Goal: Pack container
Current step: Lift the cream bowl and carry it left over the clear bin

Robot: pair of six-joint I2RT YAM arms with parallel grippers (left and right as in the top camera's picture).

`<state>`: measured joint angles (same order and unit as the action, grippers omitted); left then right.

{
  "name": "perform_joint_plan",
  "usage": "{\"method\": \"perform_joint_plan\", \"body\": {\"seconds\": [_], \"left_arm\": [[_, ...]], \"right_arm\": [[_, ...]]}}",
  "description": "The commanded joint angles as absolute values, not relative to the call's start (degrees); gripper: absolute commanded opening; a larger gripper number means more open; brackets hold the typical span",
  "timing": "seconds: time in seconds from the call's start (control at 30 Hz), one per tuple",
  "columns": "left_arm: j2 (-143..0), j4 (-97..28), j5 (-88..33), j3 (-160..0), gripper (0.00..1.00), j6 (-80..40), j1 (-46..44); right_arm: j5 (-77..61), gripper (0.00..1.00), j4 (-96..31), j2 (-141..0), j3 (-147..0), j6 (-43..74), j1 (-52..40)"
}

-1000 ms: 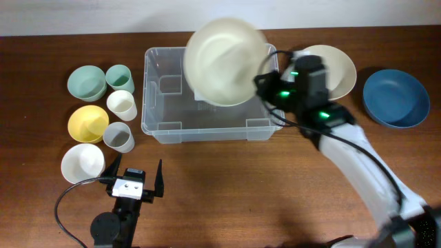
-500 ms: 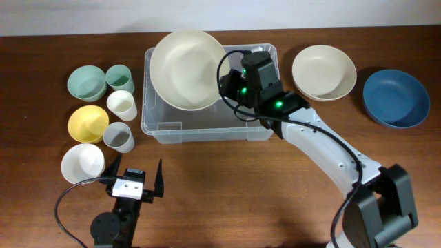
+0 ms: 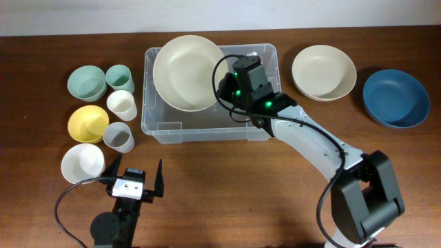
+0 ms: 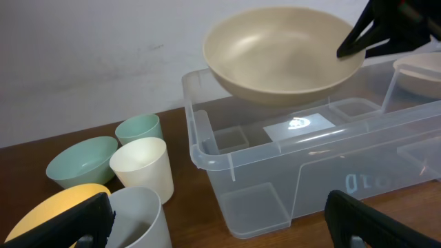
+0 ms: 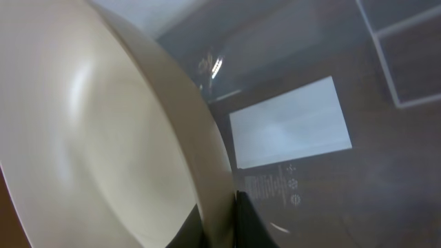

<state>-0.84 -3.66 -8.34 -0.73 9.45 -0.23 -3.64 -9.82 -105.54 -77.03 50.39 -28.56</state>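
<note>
I see the brown table [image 3: 227, 193] with the container [image 3: 200, 128] at upper middle, long side toward me. It is a clear rectangular bin with a rounded rim, moulded ribs and pockets along the inner walls and a white label [image 4: 298, 126] on the base, see-through to the wood. The large cream bowl [image 3: 189, 72] hangs over the container's left half, rim above the bin's rim. The right gripper [image 3: 224, 86] is pinched tight on that bowl's right edge. To the right of the bin sit the second cream bowl [image 3: 324, 71] and the blue bowl [image 3: 395, 98]. To the left are the green bowl [image 3: 87, 82], yellow bowl [image 3: 88, 123] and white bowl [image 3: 83, 162], then the green cup [image 3: 120, 78], white cup [image 3: 122, 105] and grey cup [image 3: 118, 136]. The left gripper [image 3: 137, 171] sits at the near edge, fingers spread wide, holding nothing.
</note>
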Motion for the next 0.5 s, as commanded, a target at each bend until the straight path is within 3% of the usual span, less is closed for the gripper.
{"method": "perform_joint_plan", "body": {"seconds": [0.0, 0.47], "left_arm": [[-0.34, -3.92, -8.10, -0.54, 1.00, 9.93, 0.08], [-0.34, -3.92, -8.10, -0.51, 1.00, 9.93, 0.08]], "right_arm": [[-3.11, 0.08, -9.37, -107.37, -78.50, 51.57, -29.04], [-3.79, 0.08, -8.27, -110.56, -78.50, 52.66, -29.74]]}}
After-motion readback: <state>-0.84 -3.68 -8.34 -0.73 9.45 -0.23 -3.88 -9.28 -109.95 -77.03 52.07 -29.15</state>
